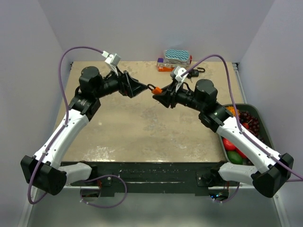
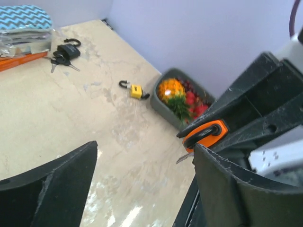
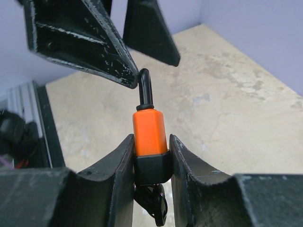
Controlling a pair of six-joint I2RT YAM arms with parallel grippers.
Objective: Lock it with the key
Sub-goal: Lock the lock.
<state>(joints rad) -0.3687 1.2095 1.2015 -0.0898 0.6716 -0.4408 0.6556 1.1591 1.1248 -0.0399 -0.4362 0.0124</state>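
Your grey bin, at the table's 4 o'clock, holds fruit (pineapple, grapes, red and green pieces). Three padlocks: yellow padlock, black padlock with keys, and the orange padlock, mid-air over the centre, clamped in your right gripper, key beneath. Your left gripper gapes beside its shackle.

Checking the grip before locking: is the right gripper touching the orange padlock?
Touching. The right wrist view shows the right gripper clamping the orange padlock, both fingers flat against its sides with no gap.
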